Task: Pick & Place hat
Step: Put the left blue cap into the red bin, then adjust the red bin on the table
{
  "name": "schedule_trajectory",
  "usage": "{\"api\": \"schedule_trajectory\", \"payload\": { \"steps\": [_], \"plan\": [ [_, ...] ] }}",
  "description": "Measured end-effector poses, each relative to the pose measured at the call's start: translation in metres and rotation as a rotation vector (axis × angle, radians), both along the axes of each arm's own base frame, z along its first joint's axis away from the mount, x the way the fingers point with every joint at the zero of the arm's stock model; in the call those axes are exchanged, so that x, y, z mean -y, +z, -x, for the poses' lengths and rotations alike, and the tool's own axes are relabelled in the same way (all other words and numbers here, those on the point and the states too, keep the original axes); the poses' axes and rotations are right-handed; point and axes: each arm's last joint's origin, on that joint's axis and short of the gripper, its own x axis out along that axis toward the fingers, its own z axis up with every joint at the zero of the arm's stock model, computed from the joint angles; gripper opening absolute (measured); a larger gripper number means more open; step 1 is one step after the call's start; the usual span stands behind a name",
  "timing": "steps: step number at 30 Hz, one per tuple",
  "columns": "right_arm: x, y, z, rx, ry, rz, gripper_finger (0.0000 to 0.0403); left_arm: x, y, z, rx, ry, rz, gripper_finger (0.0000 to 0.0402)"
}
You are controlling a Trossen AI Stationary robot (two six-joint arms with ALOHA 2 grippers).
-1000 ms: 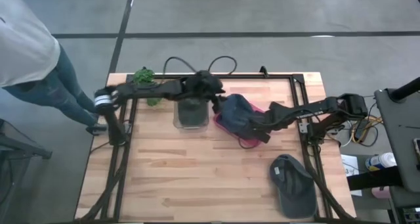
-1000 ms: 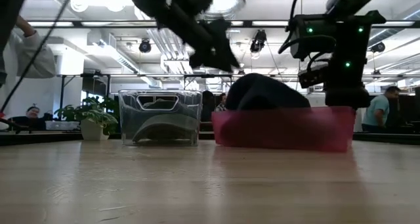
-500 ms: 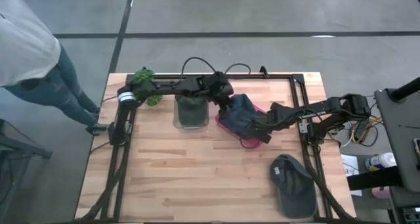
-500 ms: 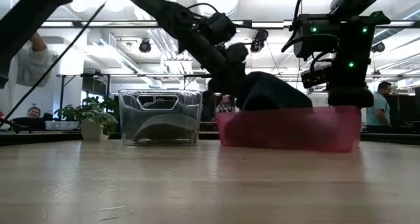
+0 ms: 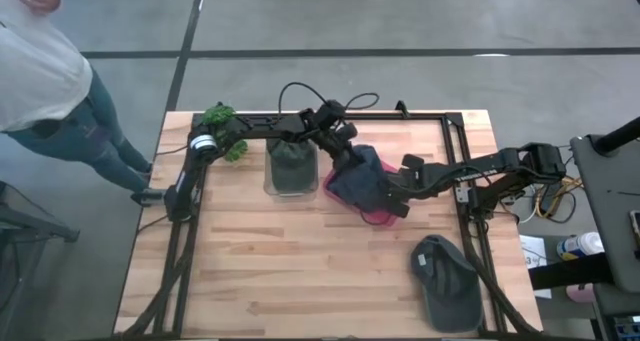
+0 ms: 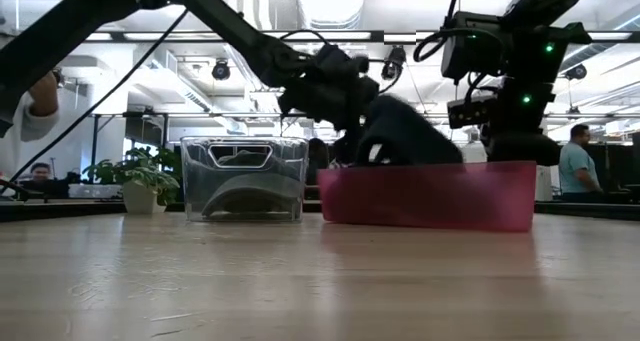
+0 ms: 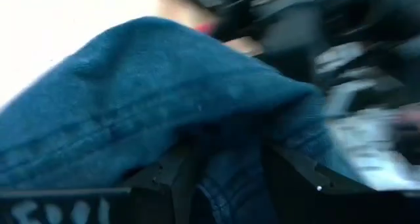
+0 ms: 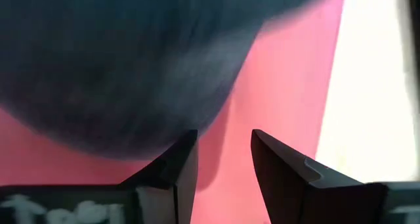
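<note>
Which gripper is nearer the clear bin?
Left. The left gripper is on the blue hat just beside the clear bin; the right gripper is in the pink bin's right end.
</note>
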Motion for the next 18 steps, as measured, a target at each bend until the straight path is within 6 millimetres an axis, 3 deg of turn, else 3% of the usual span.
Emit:
{"api": "schedule_trajectory", "payload": {
  "steps": [5, 11, 18],
  "plan": [
    [0.001, 0.002, -0.001, -0.009, 0.024, 0.024, 0.0137, -0.003, 0.005, -0.001, 0.061, -0.082, 0.144, 0.0165],
    [0.001, 0.007, 0.002, -0.008, 0.02, 0.036, 0.0137, -0.015, 0.009, 0.008, 0.027, 0.027, 0.057, 0.0165],
    [0.002, 0.026, 0.01, 0.07, 0.009, 0.099, 0.0137, -0.032, 0.023, 0.036, -0.113, 0.158, -0.047, 0.0165]
  ]
}}
